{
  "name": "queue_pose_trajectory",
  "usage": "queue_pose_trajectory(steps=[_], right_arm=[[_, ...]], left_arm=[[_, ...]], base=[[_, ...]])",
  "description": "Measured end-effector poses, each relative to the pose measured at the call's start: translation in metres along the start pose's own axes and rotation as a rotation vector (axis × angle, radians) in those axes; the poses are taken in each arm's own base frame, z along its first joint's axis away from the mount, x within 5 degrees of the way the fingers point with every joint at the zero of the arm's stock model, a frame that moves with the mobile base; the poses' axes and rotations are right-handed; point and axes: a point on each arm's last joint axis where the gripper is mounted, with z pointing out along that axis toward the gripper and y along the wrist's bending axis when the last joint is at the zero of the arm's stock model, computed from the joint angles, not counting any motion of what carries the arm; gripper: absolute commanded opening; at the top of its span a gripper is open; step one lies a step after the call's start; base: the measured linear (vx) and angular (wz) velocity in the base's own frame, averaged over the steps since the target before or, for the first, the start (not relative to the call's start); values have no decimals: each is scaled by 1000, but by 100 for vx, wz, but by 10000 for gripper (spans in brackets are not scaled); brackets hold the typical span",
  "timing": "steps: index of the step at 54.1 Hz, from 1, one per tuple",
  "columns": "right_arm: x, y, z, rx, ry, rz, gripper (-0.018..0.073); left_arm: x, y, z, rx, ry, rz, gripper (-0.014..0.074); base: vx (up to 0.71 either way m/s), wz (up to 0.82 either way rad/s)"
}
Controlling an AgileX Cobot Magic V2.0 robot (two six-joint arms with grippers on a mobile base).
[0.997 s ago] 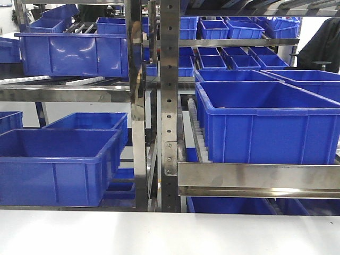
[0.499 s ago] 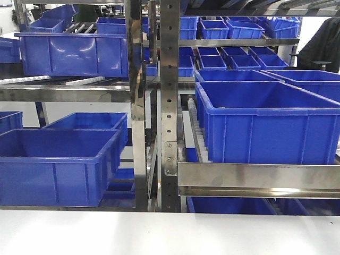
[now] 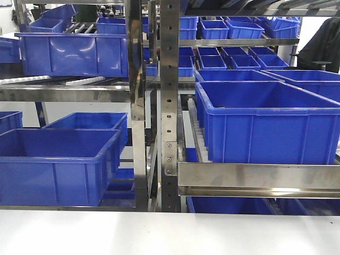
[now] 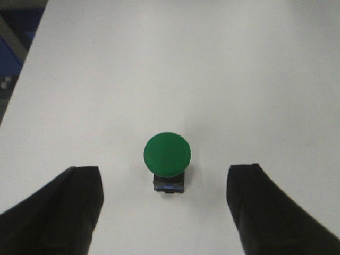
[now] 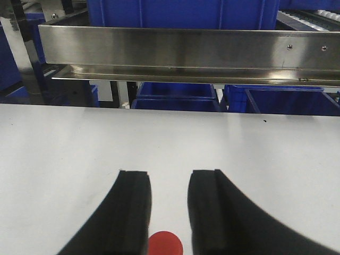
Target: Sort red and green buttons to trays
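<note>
L wrist cam: green button stands cap-up on the white table, squarely between the fingers of the left gripper, which are spread wide, both pads well clear of it. I judge the step as the approach for picking up the green one; nothing grasped on this side yet. Next move calls for a straight drop and an even close on the dark body under the cap, not the rounded cap itself, which I reckon would slip. R wrist cam: right gripper has fingers drawn near together, narrow gap, and a red button shows in that gap at the bottom edge of frame; can't tell if it's pinched or just lying below. Front cam gives only blue crates on the steel rack and a strip of tabletop: no arms, no buttons. Wrist cams alone show the buttons. The trays aren't in any view, so I'd need to find the drop-off spot before I carry anything.
</note>
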Motion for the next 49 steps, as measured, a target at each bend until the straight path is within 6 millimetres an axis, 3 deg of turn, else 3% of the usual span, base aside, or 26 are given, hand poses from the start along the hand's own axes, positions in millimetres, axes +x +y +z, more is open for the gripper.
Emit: queue_pose_trajectory(steps=[31,49], right_arm=[[0,0,0,0,0,0,292],[0,0,0,0,0,0,292]], left_arm=[[-6,-4,56,29,67,-5,597],[-7,-5,70,37,63,-2,594]], base=[[0,0],[0,0]])
